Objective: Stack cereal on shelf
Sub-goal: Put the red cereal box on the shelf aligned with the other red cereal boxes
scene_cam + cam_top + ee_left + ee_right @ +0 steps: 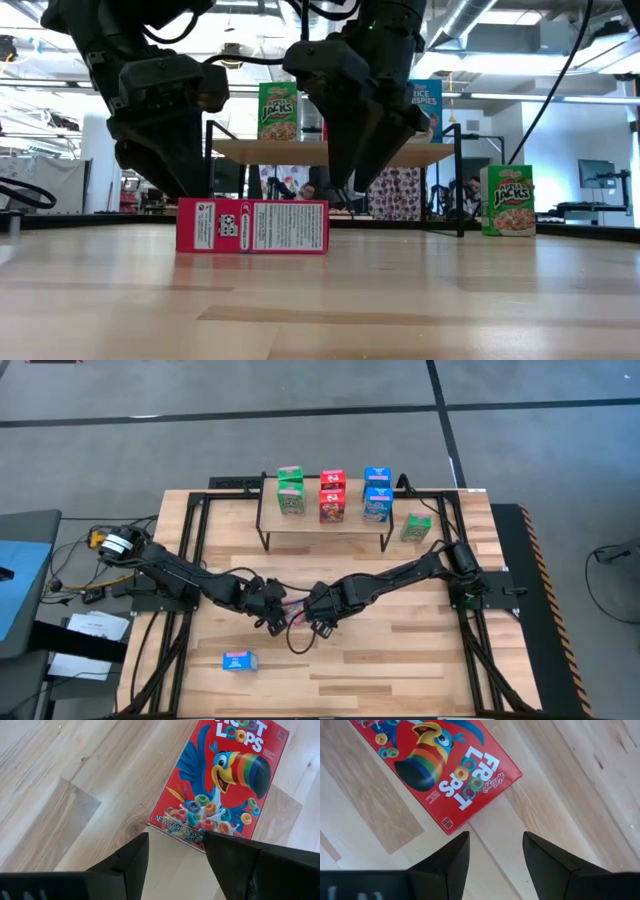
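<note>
Six boxes are stacked on the shelf [325,528] at upper centre. A red box [252,226], a green box [416,528] and a blue box [239,661] remain on the tabletop [400,650]. The left end effector [272,617] and right end effector [318,622] are held open over the red box.

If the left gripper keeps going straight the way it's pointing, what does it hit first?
Most likely the red cereal box lying flat on the tabletop. The left gripper points down at the box's near edge with open jaws, though it could touch bare wood just short of it; depth is unclear.
</note>
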`<state>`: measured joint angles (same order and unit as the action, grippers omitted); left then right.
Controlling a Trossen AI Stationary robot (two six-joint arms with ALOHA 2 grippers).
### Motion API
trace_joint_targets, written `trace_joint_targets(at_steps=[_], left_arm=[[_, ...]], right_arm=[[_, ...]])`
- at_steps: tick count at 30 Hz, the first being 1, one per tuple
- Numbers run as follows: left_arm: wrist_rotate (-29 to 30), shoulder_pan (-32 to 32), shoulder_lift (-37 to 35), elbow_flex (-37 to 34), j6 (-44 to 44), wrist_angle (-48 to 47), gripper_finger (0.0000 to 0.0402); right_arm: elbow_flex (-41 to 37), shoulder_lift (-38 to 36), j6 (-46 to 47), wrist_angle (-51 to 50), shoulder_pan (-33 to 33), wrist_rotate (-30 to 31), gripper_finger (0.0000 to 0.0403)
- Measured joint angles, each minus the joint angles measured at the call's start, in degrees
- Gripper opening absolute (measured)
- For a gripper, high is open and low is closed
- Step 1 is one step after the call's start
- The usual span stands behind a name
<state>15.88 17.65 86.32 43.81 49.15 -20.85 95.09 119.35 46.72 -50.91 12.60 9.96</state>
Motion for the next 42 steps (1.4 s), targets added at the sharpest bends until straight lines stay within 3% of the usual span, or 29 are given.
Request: trace_joint_targets(at_steps=[42], left_arm=[[-0.7, 1.9, 0.2, -0.2, 4.7, -4.9, 0.0179]], right_arm=[[0.0, 0.0, -0.4, 3.0, -0.6, -1.0, 0.0207]])
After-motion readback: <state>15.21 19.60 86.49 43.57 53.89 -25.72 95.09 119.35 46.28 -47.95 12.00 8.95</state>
